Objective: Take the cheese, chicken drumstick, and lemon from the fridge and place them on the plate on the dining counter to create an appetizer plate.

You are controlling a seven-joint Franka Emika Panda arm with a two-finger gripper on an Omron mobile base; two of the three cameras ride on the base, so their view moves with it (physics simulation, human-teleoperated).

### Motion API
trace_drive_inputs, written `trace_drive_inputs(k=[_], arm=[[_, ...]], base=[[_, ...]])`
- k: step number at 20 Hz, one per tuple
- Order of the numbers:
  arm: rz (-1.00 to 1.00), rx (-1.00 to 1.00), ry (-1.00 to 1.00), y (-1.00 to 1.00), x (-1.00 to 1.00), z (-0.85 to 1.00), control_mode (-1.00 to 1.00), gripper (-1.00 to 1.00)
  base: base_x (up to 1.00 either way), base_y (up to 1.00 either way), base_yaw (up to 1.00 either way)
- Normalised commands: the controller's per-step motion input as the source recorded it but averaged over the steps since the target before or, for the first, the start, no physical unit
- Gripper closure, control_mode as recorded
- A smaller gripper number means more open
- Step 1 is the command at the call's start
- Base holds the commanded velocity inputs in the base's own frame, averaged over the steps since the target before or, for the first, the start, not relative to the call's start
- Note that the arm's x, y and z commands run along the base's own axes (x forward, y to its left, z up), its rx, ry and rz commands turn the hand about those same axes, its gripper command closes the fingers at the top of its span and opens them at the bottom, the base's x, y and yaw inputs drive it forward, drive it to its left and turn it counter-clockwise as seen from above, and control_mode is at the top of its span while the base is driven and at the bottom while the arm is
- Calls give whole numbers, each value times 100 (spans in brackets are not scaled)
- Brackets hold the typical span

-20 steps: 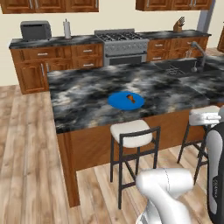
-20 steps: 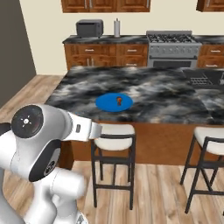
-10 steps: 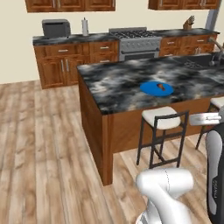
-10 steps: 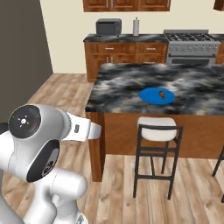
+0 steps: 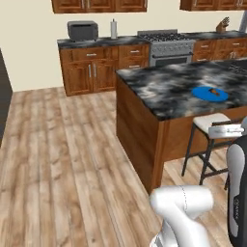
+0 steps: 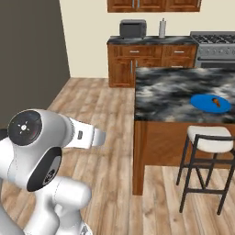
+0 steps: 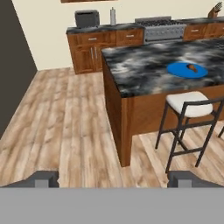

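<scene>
- You have one dining counter [image 5: 169, 91], marbled black and grey on top.
- You have one blue plate [image 5: 209, 93] on it.
- One chicken drumstick [image 5: 215, 91] lies on that plate.
- One stool [image 7: 189, 105] with a pale seat shows in full at the counter; in the hand view, part of a second shows at the right edge.
- One stove [image 5: 166, 46] stands at the back wall.
- One toaster [image 5: 82, 30] and one paper towel roll [image 5: 114, 29] are on the wall counter [image 5: 96, 42].
- One knife block [image 5: 222, 25], far right.
</scene>
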Motion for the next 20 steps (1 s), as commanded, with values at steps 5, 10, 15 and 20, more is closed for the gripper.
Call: trace_drive_inputs(k=[5,10,15,20], arm=[[0,0,0,0,0,0,100,-100],[0,0,0,0,0,0,100,-100],[0,0,0,0,0,0,100,-100],[0,0,0,0,0,0,100,-100]], base=[[97,100,0],[100,100,0],[100,80,-9],[100,31,-26]])
